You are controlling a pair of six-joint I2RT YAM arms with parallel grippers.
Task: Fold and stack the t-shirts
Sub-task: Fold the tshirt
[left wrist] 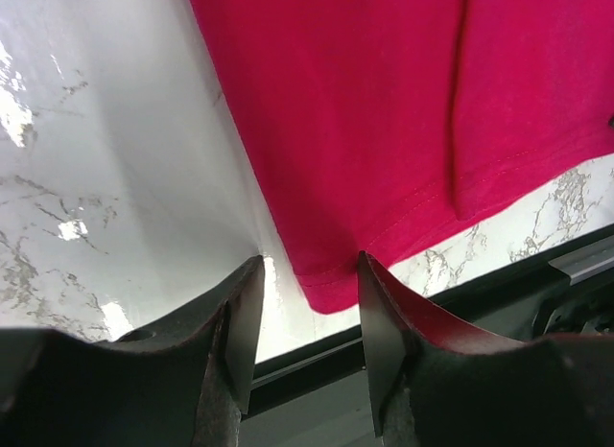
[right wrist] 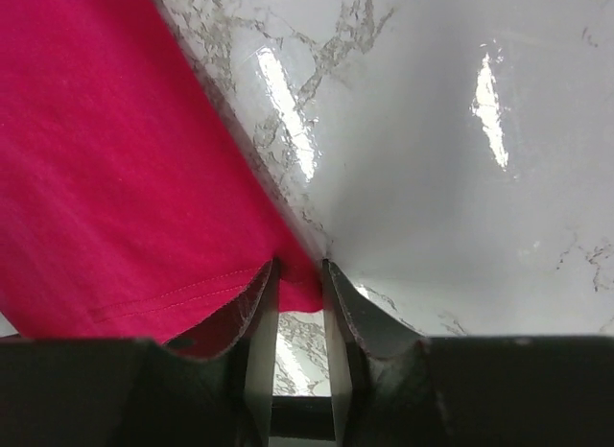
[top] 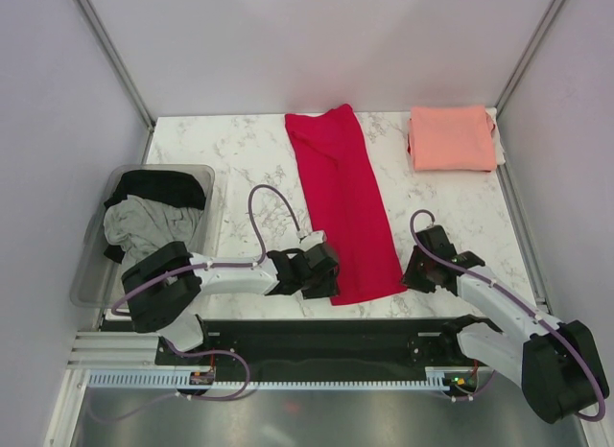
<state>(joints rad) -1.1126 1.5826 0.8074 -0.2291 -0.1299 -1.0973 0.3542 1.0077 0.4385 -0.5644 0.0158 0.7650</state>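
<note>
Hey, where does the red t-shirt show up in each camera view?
Top external: the red t-shirt is a long strip down the middle of the table.
Left wrist: upper right, its near corner ahead of the left claw.
Right wrist: left half, its corner at the right claw.
Shared landmark: the shirt's near hem.

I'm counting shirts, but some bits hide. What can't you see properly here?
- Top view, bin: the black shirt and grey shirt lie bunched, hiding anything beneath.
- Top view, red shirt: the left hand covers its near-left corner.
- Right wrist view: the right hand covers part of the red corner.
- Top view, salmon shirt: folded, inner layers hidden.
</note>
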